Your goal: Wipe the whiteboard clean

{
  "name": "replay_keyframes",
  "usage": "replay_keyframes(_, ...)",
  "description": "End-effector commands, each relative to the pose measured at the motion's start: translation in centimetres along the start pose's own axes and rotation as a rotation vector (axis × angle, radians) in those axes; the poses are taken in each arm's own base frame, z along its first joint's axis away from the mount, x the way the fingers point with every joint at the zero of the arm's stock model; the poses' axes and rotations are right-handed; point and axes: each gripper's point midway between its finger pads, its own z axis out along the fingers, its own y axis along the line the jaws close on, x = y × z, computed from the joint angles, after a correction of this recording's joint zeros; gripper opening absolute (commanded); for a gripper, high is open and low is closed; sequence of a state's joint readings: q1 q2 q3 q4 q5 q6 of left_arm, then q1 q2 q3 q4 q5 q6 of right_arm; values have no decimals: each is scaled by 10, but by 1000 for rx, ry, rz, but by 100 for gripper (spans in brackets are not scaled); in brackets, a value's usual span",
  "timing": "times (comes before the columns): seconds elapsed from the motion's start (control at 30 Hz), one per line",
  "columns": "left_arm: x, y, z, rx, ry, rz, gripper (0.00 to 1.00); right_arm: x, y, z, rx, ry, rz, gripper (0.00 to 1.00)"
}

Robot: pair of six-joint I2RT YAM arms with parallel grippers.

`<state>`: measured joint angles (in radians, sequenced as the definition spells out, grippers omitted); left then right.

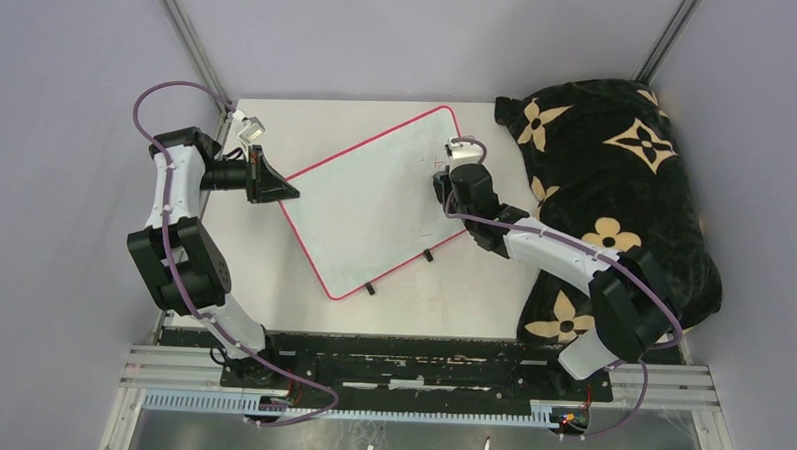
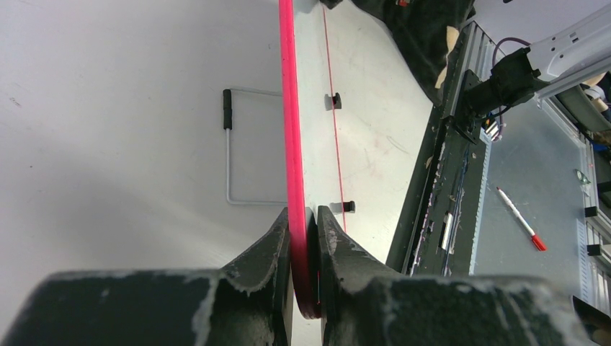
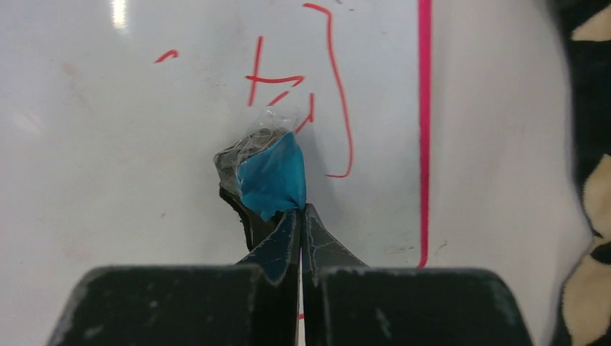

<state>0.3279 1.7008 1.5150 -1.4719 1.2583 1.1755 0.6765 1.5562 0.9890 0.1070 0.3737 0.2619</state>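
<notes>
The whiteboard [image 1: 375, 199], white with a thin red border, stands tilted and skewed on the table, with two black clips on its near long edge. My left gripper [image 1: 286, 193] is shut on the board's left corner. In the left wrist view the red edge [image 2: 290, 108] runs between the closed jaws of the left gripper [image 2: 304, 223]. My right gripper [image 1: 444, 182] is over the board near its right edge. In the right wrist view the right gripper [image 3: 301, 210] is shut on a blue wad with grey material [image 3: 270, 176], pressed on the board just below red pen marks [image 3: 331, 86].
A black cushion with a cream flower pattern [image 1: 616, 193] lies to the right of the board. A metal rail with the arm bases [image 1: 419, 371] runs along the near edge. A red-tipped marker [image 2: 520, 218] lies on the lower shelf beyond it.
</notes>
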Motion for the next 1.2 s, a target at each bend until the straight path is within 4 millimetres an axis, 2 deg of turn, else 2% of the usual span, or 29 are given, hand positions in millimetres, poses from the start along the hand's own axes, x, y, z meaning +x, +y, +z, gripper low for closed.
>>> replay_keyframes(0.0, 6, -2, -2, -28, 61, 77, 3, -26, -28, -4, 104, -65, 1, 1)
replay_keyframes(0.23, 5, -2, -3, -28, 61, 76, 3, -57, -30, -14, 107, -116, 7, 1)
replay_keyframes(0.4, 4, -2, -3, -28, 57, 78, 3, -68, -31, -22, 100, -144, 11, 1)
replay_keyframes(0.53, 4, -2, -2, -24, 55, 76, 3, -79, -25, -16, 87, -154, -4, 1)
replay_keyframes(0.8, 5, -3, -2, -25, 57, 75, 3, -90, 1, 10, 7, -121, -31, 1)
replay_keyframes(1.17, 2, -2, -2, -24, 53, 76, 3, -97, 47, -6, -212, -143, 25, 1)
